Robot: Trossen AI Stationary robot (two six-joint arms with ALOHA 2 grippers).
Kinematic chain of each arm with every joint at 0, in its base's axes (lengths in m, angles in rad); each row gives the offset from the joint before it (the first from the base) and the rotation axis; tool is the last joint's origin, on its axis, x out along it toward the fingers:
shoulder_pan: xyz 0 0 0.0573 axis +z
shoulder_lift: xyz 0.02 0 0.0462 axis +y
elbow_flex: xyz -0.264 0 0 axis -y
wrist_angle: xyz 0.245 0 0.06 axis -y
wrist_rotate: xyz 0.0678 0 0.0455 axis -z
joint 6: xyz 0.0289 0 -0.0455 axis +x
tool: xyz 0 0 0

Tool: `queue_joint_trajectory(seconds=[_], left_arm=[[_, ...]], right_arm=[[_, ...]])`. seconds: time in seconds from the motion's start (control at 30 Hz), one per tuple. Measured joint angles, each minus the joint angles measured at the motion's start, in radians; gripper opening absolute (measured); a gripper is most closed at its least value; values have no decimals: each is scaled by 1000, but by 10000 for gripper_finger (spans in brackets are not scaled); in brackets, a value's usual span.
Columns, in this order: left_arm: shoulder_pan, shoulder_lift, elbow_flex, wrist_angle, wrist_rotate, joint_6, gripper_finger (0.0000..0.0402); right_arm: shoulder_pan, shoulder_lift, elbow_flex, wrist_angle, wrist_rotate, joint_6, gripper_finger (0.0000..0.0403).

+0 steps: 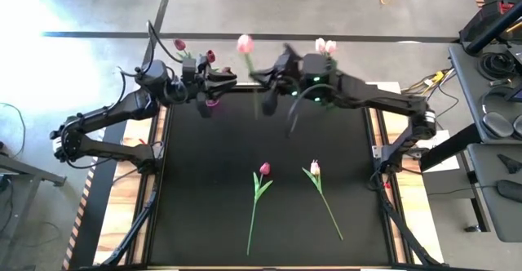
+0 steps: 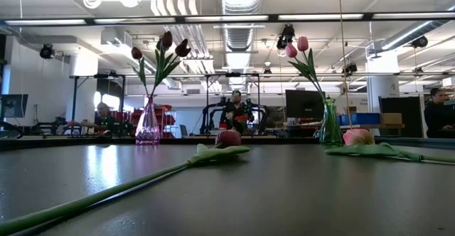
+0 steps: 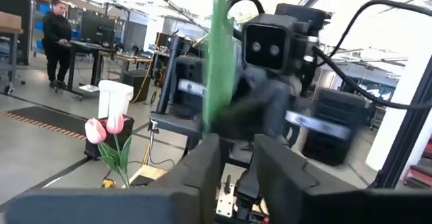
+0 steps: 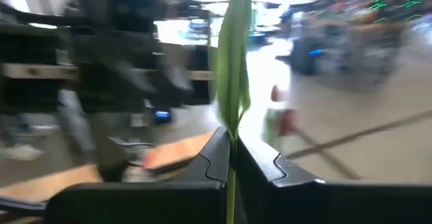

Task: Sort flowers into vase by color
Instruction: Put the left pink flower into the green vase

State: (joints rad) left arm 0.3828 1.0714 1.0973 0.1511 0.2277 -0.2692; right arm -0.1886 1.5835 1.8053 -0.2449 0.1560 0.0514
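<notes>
A pale pink tulip (image 1: 245, 44) is held upright above the far edge of the black mat (image 1: 204, 189), its stem clamped in the right gripper (image 4: 233, 158) (fingers pressed together on the green stem). The left gripper (image 3: 236, 158) is seen just beside it, fingers slightly apart; contact with the stem cannot be made out. Two tulips (image 1: 263, 181) are left lying on the mat; vases (image 2: 148, 122) are partly hidden by the arms from above.

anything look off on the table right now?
Nothing damaged or spilled. Two long-stemmed artificial tulips, one magenta and one pale pink, lie flat on the black mat, unsorted. A pale pink tulip is upright in mid-air in the right tool, stem pinched.
</notes>
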Motion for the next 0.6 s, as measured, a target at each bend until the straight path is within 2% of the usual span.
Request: queue_joint_trajectory(seconds=[0.17, 0.3, 0.5, 0.6], left_arm=[[0, -26, 0, -59, -4, 33, 135], [0, -44, -5, -117, -6, 53, 167], [0, -75, -34, -117, -27, 52, 179], [0, -84, -35, -115, -36, 51, 180]], right_arm=[[-23, -120, -8, -145, 168, -100, 9], [-48, -260, -70, -224, 338, -150, 9], [-101, -488, -316, -189, 466, -173, 9], [-133, -583, -475, -77, 494, -205, 9]])
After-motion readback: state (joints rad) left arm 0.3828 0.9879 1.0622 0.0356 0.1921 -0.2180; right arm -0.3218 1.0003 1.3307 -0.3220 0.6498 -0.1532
